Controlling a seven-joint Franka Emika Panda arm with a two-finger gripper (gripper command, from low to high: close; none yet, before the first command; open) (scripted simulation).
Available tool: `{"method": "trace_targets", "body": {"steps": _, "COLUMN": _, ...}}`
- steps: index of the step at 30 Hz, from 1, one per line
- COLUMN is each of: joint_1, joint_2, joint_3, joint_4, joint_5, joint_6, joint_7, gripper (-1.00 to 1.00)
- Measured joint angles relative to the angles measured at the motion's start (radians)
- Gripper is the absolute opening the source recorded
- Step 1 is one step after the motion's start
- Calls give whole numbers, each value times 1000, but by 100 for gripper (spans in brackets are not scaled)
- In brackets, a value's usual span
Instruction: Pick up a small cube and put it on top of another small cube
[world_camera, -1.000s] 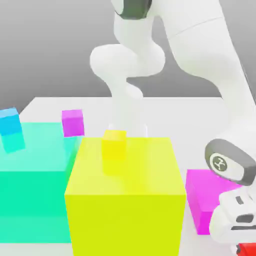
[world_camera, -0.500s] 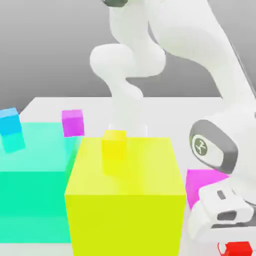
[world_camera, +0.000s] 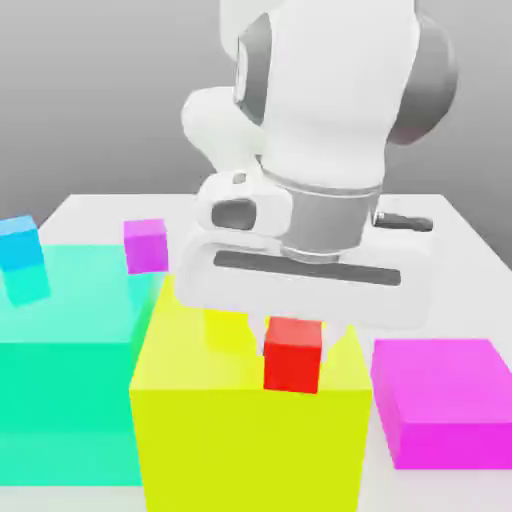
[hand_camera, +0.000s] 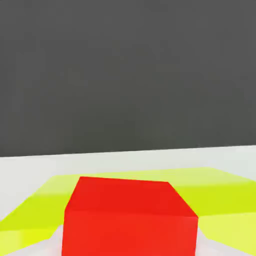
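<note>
- Big yellow block (world_camera: 250, 430): nearest in the exterior view, standing on the white bench (world_camera: 470, 240).
- Small red cube (world_camera: 293, 354): gripped in my closed tool (world_camera: 293, 330), hanging above the yellow block's top face; seen close in the hand view (hand_camera: 127, 215).
- Small yellow cube (world_camera: 228, 330): just beside the red cube, toward the exterior view's left.
- Flat magenta block (world_camera: 445, 400): at the exterior view's right.
- Teal block (world_camera: 65, 360): left, with a small blue cube (world_camera: 20, 243) and a small magenta cube (world_camera: 146, 245) farther back.
</note>
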Motion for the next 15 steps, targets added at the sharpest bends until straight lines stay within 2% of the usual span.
{"method": "trace_targets", "body": {"steps": 9, "joint_1": -47, "joint_2": -324, "joint_3": -139, "joint_4": -168, "joint_5": 177, "joint_6": -189, "joint_7": -104, "gripper": -100}}
{"method": "trace_targets", "body": {"steps": 12, "joint_1": -36, "joint_2": -408, "joint_3": -97, "joint_4": -228, "joint_5": 185, "joint_6": -182, "joint_7": -20, "gripper": -100}}
{"method": "trace_targets", "body": {"steps": 15, "joint_1": -35, "joint_2": -390, "joint_3": -73, "joint_4": -302, "joint_5": 190, "joint_6": -80, "joint_7": 4, "gripper": -100}}
